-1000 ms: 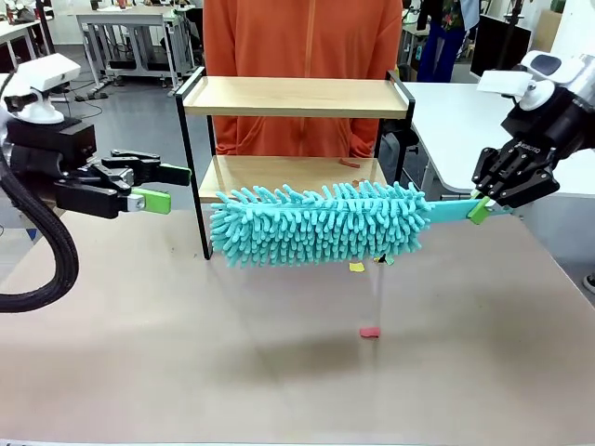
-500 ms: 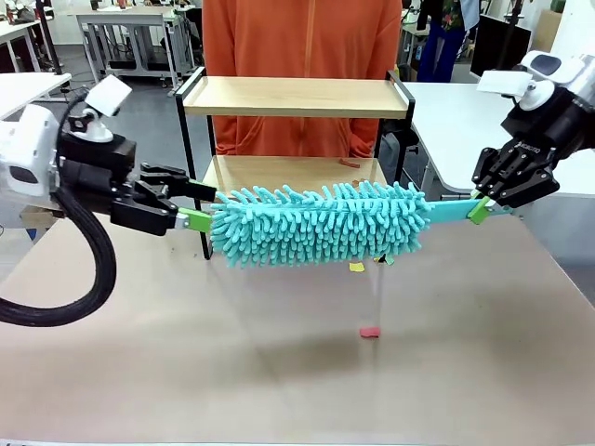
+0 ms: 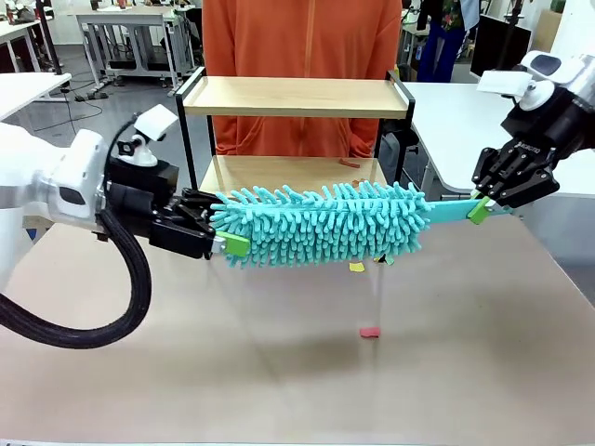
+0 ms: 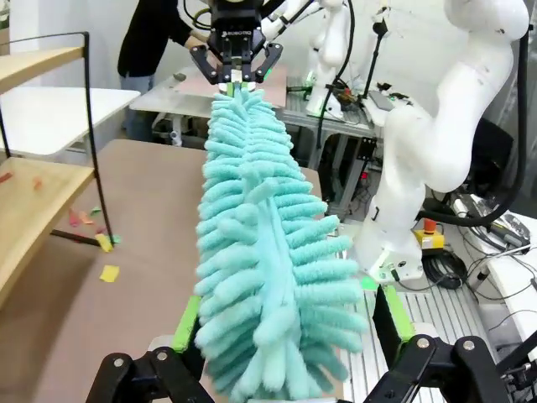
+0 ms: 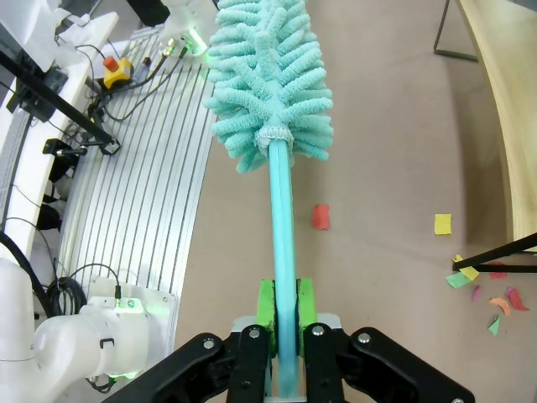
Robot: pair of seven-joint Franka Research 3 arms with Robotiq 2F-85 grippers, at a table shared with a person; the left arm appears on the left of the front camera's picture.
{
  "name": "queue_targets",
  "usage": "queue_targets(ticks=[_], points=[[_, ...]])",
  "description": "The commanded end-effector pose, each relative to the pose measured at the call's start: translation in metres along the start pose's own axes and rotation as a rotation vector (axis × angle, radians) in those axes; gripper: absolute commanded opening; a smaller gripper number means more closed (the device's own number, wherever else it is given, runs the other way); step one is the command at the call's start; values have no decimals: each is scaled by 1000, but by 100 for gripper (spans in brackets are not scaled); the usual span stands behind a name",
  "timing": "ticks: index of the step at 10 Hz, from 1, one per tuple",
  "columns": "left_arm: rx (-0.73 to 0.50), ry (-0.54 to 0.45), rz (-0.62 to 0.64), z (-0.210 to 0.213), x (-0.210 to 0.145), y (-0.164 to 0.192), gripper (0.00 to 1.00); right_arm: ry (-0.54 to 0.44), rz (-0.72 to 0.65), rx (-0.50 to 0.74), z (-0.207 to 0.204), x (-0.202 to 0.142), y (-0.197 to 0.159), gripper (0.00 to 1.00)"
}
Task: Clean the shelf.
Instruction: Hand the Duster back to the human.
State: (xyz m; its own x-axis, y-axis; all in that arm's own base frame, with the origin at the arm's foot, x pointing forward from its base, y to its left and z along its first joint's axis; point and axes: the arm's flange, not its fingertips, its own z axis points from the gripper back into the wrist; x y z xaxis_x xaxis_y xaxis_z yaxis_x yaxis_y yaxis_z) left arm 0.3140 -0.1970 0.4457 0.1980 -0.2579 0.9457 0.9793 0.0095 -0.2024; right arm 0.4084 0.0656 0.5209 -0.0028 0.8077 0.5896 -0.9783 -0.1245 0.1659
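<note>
The shelf stands at the table's far side, two wooden boards in a black frame. In front of it a teal fluffy duster hangs level in the air. My right gripper is shut on the duster's teal handle, its green pads pressed to the stick. My left gripper is open with its fingers straddling the free end of the duster head. A red scrap lies on the lower board. The shelf's edge is at the left in the left wrist view.
A person in an orange top stands behind the shelf. Paper scraps lie on the brown table: a red one, a yellow one, and several by the shelf leg. White tables stand at the right.
My left arm has swung right from the table's left side until its open fingers sit around the duster's free end. The right gripper and the duster have stayed put.
</note>
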Motion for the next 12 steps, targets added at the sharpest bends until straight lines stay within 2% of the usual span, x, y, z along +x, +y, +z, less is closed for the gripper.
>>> queue_targets(ticks=[1, 4, 6, 7, 8, 9, 11, 12], points=[[-1, -51, 9, -18, -23, -26, 100, -23, 8, -6, 2, 1, 0, 13], [-44, -110, -2, -33, -21, -28, 100, -23, 8, -6, 2, 1, 0, 13], [-74, -106, -3, -38, -22, -27, 100, -23, 8, -6, 2, 1, 0, 13], [-87, -93, 2, -38, -22, -26, 46, -23, 8, -6, 2, 1, 0, 13], [-87, -101, -2, -38, -21, -27, 43, -23, 8, -6, 2, 1, 0, 13], [-84, -107, -3, -37, -19, -27, 0, -23, 8, -6, 2, 1, 0, 13], [-94, -110, -10, -36, -19, -26, 0, -23, 8, -6, 2, 1, 0, 13], [-94, -111, -17, -36, -19, -26, 15, -23, 8, -6, 2, 1, 0, 13]])
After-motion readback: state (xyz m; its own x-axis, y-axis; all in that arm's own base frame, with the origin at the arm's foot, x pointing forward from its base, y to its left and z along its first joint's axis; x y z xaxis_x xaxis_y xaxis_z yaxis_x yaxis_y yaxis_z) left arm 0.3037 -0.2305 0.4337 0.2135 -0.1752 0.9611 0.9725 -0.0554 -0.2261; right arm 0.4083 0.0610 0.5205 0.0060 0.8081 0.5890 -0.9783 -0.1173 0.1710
